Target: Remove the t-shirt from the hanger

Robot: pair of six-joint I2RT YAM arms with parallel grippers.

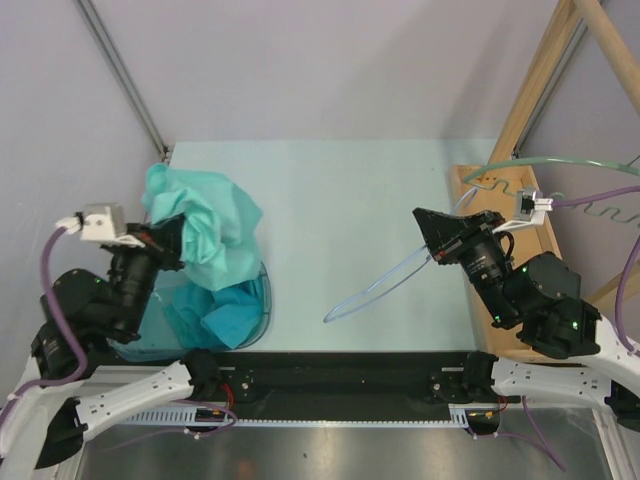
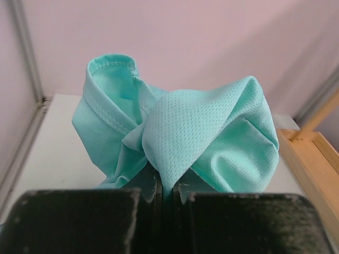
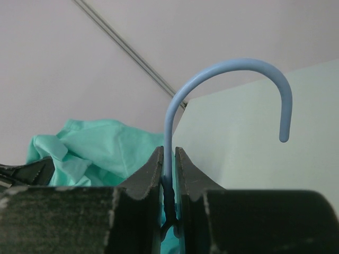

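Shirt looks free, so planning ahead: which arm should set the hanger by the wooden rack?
Right: the right tool clamps the hanger next to the wooden rack; the left tool is shut on the t-shirt.

The t-shirt (image 2: 201,132) is teal mesh fabric, bunched in loose folds. One fold is pinched in the closed left claw (image 2: 168,188), and the rest rises above it. The hanger (image 3: 233,74) is pale blue and apart from the shirt, its neck clamped in the right claw (image 3: 169,161), its hook curving above and right of the tips.

hanger (image 3: 238,63) base hidden, t-shirt (image 2: 206,132) underside hidden
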